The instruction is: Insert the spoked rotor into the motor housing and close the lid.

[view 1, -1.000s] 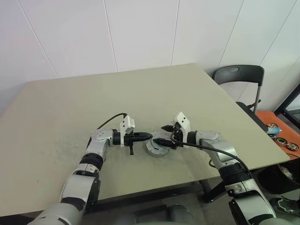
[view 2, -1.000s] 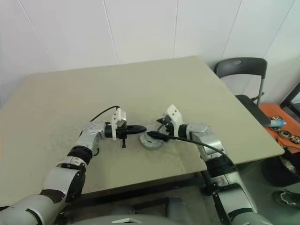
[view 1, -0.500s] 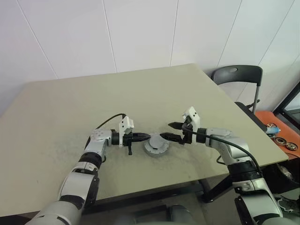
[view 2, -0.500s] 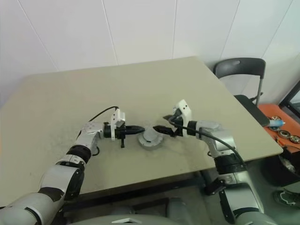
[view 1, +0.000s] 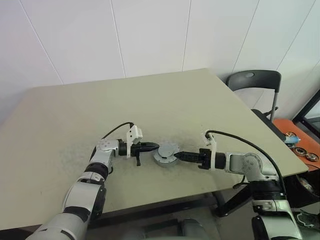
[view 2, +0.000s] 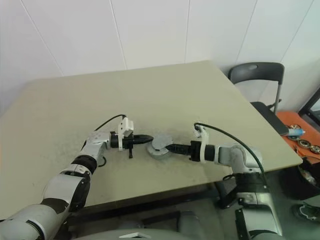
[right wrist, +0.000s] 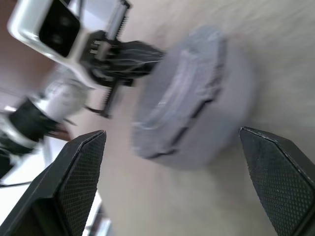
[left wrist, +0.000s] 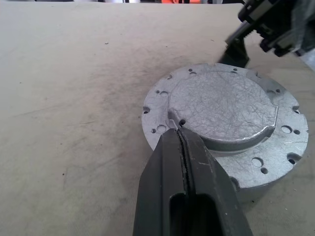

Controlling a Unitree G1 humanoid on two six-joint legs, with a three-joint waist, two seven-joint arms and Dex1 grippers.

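The motor housing (view 1: 166,154) is a round grey puck lying on the table (view 1: 150,100). Its top (left wrist: 221,105) is a raised flat grey plate with small holes round the rim; I cannot tell whether that plate is the lid. The spoked rotor is hidden. My left gripper (view 1: 155,146) is shut and empty, and its fingertips (left wrist: 178,132) rest against the edge of the raised plate. From the other side my right gripper (view 1: 180,155) points at the puck's side. It is open, with fingers (right wrist: 74,182) spread wide and the puck (right wrist: 197,93) just ahead of them, apart.
A black chair (view 1: 252,80) stands past the table's right corner. Small parts lie on an orange surface (view 1: 300,145) low at the right. The table's near edge (view 1: 165,200) runs just behind both forearms.
My right gripper has pulled back off the puck toward the near right and rolled over, so it now points level at the puck's side. The left gripper and the puck have stayed put.
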